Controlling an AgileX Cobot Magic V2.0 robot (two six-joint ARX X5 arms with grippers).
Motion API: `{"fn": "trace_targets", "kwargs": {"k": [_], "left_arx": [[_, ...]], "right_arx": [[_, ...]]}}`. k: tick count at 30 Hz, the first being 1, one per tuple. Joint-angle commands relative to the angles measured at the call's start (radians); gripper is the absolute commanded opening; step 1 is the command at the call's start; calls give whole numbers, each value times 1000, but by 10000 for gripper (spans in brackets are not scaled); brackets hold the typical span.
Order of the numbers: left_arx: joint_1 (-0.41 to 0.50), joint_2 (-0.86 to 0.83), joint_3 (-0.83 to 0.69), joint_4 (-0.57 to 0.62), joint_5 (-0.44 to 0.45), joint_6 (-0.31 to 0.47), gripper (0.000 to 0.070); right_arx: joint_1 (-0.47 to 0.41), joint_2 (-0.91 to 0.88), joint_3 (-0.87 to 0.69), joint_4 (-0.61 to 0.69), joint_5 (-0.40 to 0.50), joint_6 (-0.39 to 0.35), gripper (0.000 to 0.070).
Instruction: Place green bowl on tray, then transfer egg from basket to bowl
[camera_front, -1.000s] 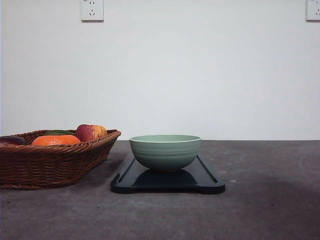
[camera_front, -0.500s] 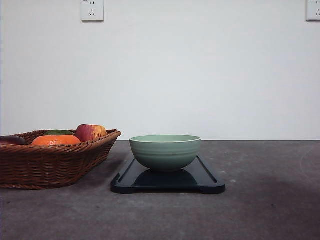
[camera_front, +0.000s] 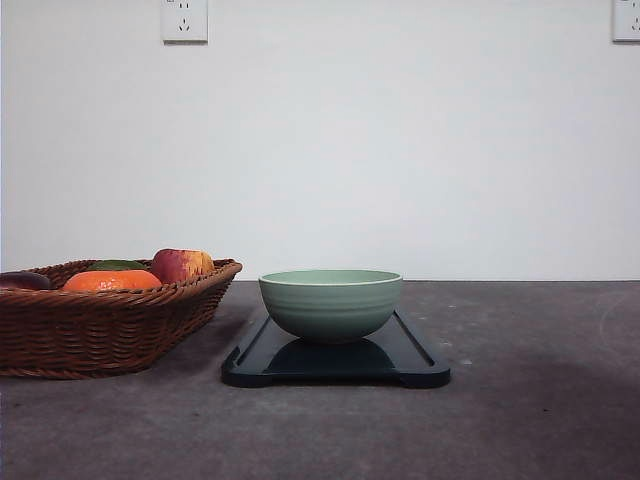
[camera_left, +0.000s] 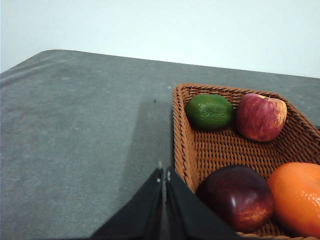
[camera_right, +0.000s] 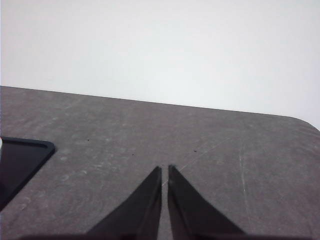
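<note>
The left gripper (camera_left: 163, 176), pinched closed and empty beside the basket (camera_left: 186, 145), must find the egg, which I cannot pick out among the fruit; smooth, light and fragile, it wants a gentle mid-body pinch.

basket (camera_front: 100, 320) cut off at left edge, tray (camera_right: 20, 160) wholly in view
</note>
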Motion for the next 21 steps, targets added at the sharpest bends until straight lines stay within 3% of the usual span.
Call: {"fn": "trace_targets", "kwargs": {"k": [1,21], "left_arx": [[0,-2,-19,11,4,6,0],[0,-2,-19,11,4,6,0]], "right_arx": [[0,1,-4,10,0,0,14],[0,1,-4,10,0,0,14]]}}
